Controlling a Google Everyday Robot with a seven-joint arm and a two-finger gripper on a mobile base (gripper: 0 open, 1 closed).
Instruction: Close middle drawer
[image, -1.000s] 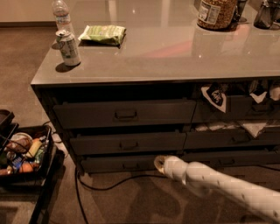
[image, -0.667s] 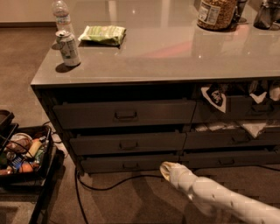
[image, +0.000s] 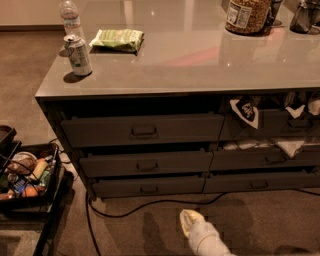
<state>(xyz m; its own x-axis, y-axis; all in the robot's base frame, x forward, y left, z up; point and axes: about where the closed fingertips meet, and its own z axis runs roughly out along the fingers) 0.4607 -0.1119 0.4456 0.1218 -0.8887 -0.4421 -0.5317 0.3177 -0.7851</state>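
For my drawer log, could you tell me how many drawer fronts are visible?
6: on the left, top drawer, middle drawer, bottom drawer; three right-hand drawers, cut by the frame, so others may be hidden. The gripper is above the floor in front.

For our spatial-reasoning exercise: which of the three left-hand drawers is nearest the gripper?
The bottom drawer, slimmest-fronted, sits lowest, just beyond the gripper, which hangs above the floor.
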